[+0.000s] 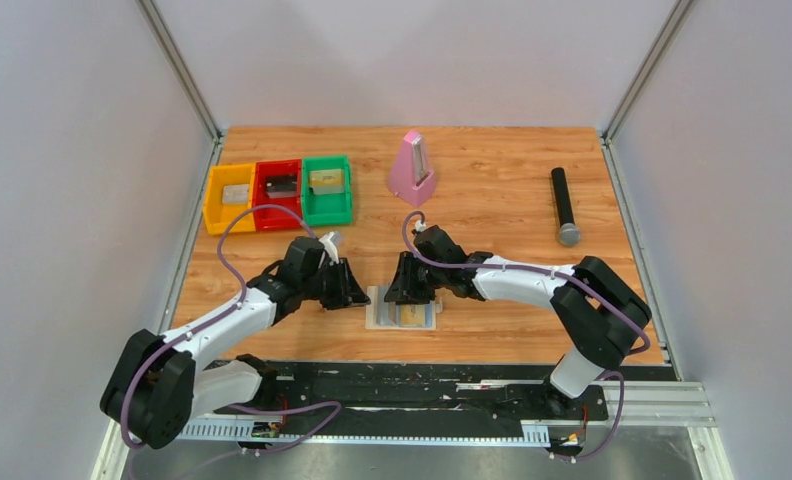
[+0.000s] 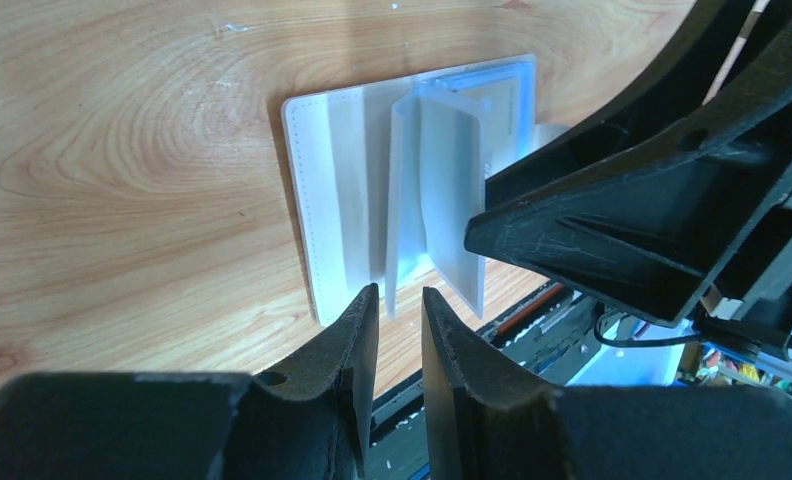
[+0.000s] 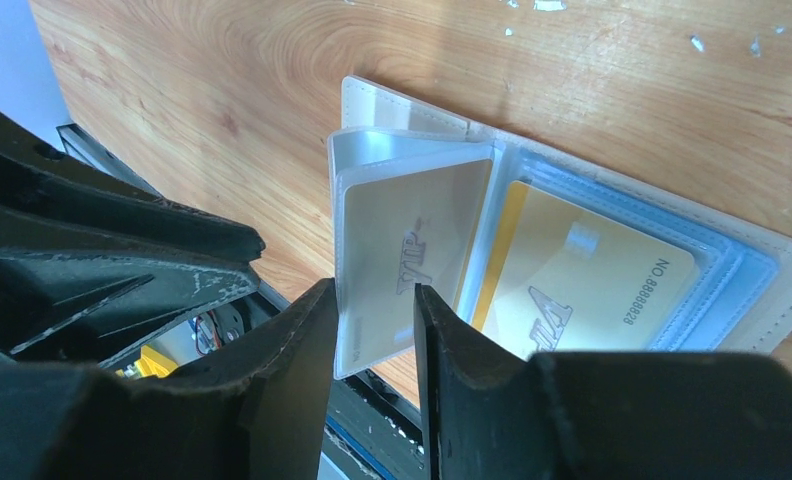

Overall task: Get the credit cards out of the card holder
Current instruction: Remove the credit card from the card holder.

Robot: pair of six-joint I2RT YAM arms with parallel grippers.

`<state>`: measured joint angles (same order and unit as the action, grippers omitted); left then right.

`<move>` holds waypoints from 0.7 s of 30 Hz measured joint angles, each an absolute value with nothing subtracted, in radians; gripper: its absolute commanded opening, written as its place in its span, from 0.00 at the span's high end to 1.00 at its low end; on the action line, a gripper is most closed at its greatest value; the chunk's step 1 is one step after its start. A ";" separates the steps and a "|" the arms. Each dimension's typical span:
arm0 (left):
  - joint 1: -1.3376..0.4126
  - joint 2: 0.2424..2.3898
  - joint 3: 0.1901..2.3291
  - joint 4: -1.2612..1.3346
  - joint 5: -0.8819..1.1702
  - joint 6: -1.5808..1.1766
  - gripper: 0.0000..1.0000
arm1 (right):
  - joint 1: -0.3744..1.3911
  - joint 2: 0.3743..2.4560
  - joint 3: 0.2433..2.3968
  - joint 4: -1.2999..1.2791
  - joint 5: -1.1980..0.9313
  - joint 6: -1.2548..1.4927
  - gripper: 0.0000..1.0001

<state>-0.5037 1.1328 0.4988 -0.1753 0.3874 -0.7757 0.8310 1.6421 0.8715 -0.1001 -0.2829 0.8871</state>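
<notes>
Wooden desk [image 1: 502, 215] fills the top view, and the card holder [image 1: 404, 314] lies spread open near its front edge, between the two arms. The left end effector [image 1: 357, 290] sits just left of the holder. The right end effector [image 1: 400, 290] hangs over its far edge. Yellow bin [image 1: 230, 198], red bin [image 1: 278, 190] and green bin [image 1: 327, 188] stand in a row at the back left. A pink metronome [image 1: 412, 170] and a black microphone [image 1: 564, 205] lie further right.

From the left wrist, the left fingers are parted by a narrow gap with nothing clamped. A clear plastic leaf [image 2: 404, 200] stands up from the holder's spine, its near corner just beyond the tips. A tip of the right end effector touches a second raised leaf.

From the right wrist, a gold VIP card [image 3: 412, 255] sits inside that raised leaf, whose lower corner lies between the parted right fingers. Whether they pinch it I cannot tell. A yellow-gold card [image 3: 582, 280] rests in the flat sleeve.
</notes>
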 measured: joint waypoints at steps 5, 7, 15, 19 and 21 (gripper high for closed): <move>-0.504 1.111 0.501 -0.177 0.392 -0.775 0.70 | 0.831 1.641 0.871 -0.099 -0.296 0.875 0.58; -0.504 1.107 0.505 -0.179 0.392 -0.775 0.70 | 0.831 1.638 0.871 -0.099 -0.302 0.870 0.58; -0.504 1.091 0.509 -0.181 0.418 -0.776 0.70 | 0.831 1.586 0.870 -0.099 -0.326 0.869 0.59; -0.504 1.097 0.509 -0.154 0.450 -0.776 0.77 | 0.831 1.567 0.870 -0.097 -0.323 0.868 0.62; -0.504 1.122 0.509 -0.117 0.475 -0.776 0.83 | 0.830 1.568 0.870 -0.101 -0.318 0.868 0.63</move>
<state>-0.5037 1.1225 0.5095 -0.1173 0.4747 -0.7757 0.8303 1.5684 0.8700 -0.1005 -0.3176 0.8680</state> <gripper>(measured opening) 0.237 0.383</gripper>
